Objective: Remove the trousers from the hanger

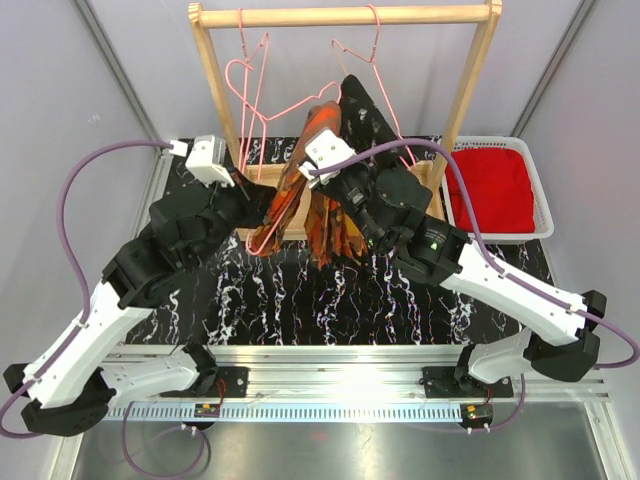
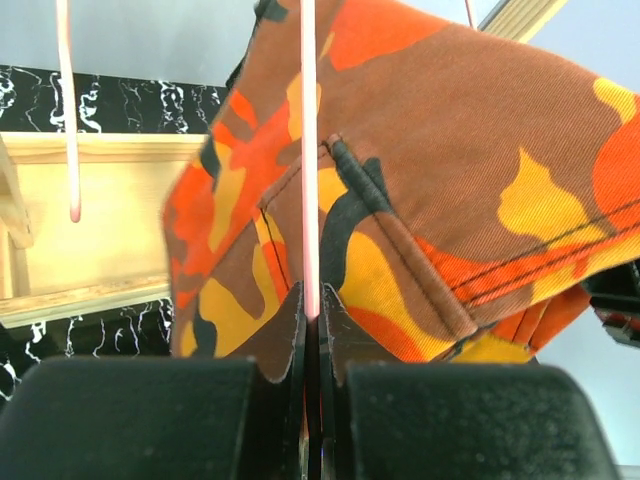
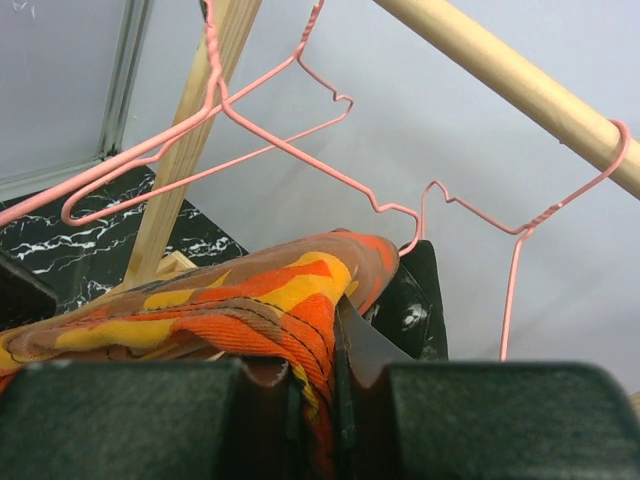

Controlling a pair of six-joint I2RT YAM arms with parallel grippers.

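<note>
The camouflage trousers (image 1: 318,205) hang folded over a pink wire hanger (image 1: 268,235) that is off the wooden rack (image 1: 345,15). My left gripper (image 1: 243,190) is shut on that hanger's pink wire (image 2: 310,180), with the camouflage cloth (image 2: 440,180) right behind it. My right gripper (image 1: 335,170) is shut on the camouflage trousers (image 3: 230,310), pinching a fold between its jaws. The black speckled trousers (image 1: 365,120) hang on another pink hanger (image 3: 520,240) just behind; they also show in the right wrist view (image 3: 415,305). The red trousers (image 1: 492,185) lie in a white basket (image 1: 540,190) at the right.
An empty pink hanger (image 1: 245,85) hangs at the rack's left. The rack's wooden base (image 2: 90,230) stands on a black marbled mat (image 1: 300,290). White walls close in behind and at both sides.
</note>
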